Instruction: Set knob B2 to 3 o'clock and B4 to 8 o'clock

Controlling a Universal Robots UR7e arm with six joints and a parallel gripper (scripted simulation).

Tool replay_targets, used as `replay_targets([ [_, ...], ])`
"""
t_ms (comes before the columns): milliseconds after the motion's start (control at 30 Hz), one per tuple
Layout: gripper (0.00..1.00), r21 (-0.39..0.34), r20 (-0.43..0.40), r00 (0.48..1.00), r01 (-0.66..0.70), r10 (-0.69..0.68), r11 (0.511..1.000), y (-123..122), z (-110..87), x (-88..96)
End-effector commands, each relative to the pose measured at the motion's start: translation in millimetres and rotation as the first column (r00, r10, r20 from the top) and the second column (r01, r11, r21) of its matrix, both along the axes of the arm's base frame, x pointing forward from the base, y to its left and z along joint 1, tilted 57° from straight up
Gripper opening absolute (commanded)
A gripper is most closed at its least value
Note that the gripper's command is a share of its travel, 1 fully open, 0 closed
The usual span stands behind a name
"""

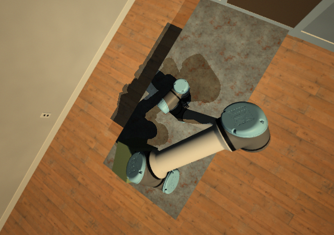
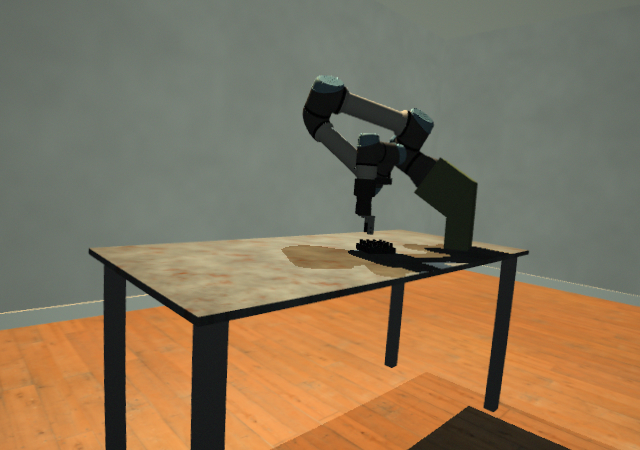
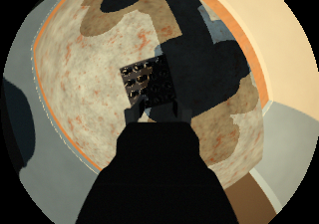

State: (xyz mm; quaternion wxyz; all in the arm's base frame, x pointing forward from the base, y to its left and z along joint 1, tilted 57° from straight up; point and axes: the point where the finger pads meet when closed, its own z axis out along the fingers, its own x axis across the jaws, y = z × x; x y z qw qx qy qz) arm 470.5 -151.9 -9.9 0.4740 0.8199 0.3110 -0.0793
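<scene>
Table [image 2: 217,274]: mottled top on dark legs. My gripper [image 2: 369,224]: fingers spread to their widest, holding nothing, hanging above the knob box and apart from it. Knob box [image 2: 376,247]: standing in shadow on the table's far right part, directly beneath my fingers; knob positions unreadable.

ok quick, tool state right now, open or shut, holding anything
Tool: open, holding nothing, hanging just above the knob box and not touching it.
</scene>
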Motion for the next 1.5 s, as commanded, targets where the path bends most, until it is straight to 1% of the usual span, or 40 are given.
replay_targets([
  [0, 1.00, 0.000, 0.001, 1.000, -0.001, 0.001, 1.000, 4, 2.4, -0.4],
  [167, 1.00, 0.000, 0.001, 1.000, -0.001, 0.001, 1.000, 14, 9.3, -2.5],
  [333, 1.00, 0.000, 0.001, 1.000, -0.001, 0.001, 1.000, 31, 20.2, -5.9],
  [400, 1.00, 0.000, 0.001, 1.000, -0.001, 0.001, 1.000, 31, 20.2, -5.9],
  [700, 1.00, 0.000, 0.001, 1.000, -0.001, 0.001, 1.000, 65, 42.4, -12.7],
  [900, 1.00, 0.000, 0.001, 1.000, -0.001, 0.001, 1.000, 83, 53.8, -16.2],
  [1200, 1.00, 0.000, 0.001, 1.000, -0.001, 0.001, 1.000, 93, 60.7, -18.3],
  [1467, 1.00, 0.000, 0.001, 1.000, -0.001, 0.001, 1.000, 95, 61.7, -18.6],
])
